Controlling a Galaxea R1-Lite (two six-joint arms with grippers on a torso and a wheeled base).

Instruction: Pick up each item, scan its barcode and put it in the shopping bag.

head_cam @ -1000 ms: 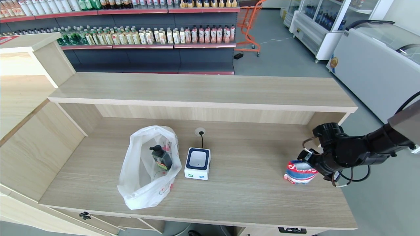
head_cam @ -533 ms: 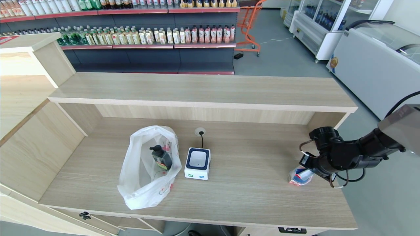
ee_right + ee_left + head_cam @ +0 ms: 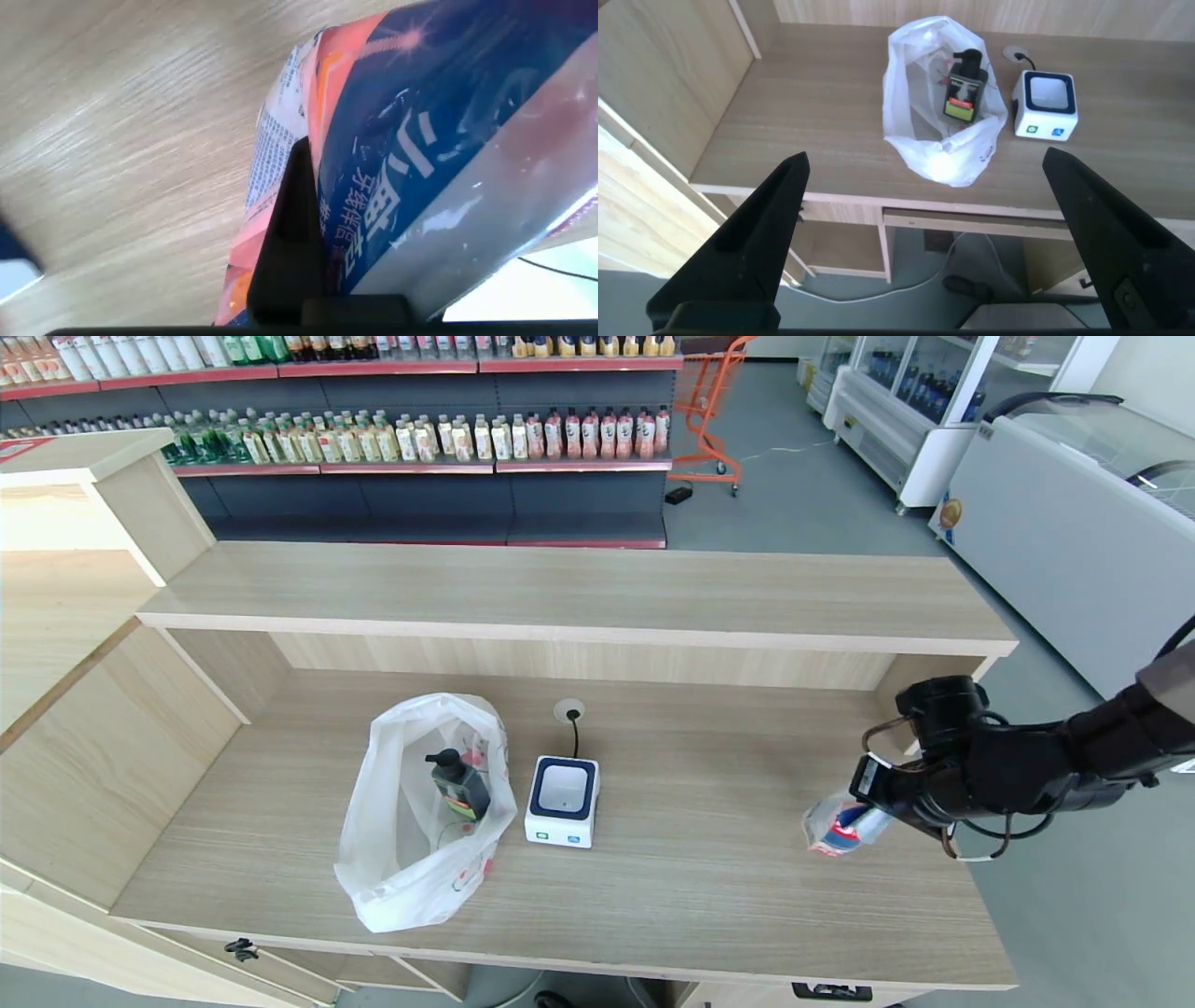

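Observation:
My right gripper (image 3: 864, 817) is shut on a blue, red and white snack packet (image 3: 834, 829) and holds it just above the right end of the counter (image 3: 709, 877). In the right wrist view the packet (image 3: 420, 168) is pinched against a dark finger (image 3: 291, 243). A white shopping bag (image 3: 420, 817) stands open at the left of the counter with a dark pump bottle (image 3: 459, 784) inside. A white barcode scanner (image 3: 562, 800) sits just right of the bag. My left gripper (image 3: 924, 243) hangs open off the near side of the counter, above the bag (image 3: 945, 93) and scanner (image 3: 1046, 105).
A raised wooden ledge (image 3: 579, 597) runs along the back of the counter and a wooden side wall (image 3: 103, 756) closes its left end. A cable grommet (image 3: 569, 710) sits behind the scanner. Bare counter lies between scanner and packet.
The right gripper closed on the packet, turned it from flat to edge-on and lifted it slightly towards the left. Bag, bottle and scanner stayed put.

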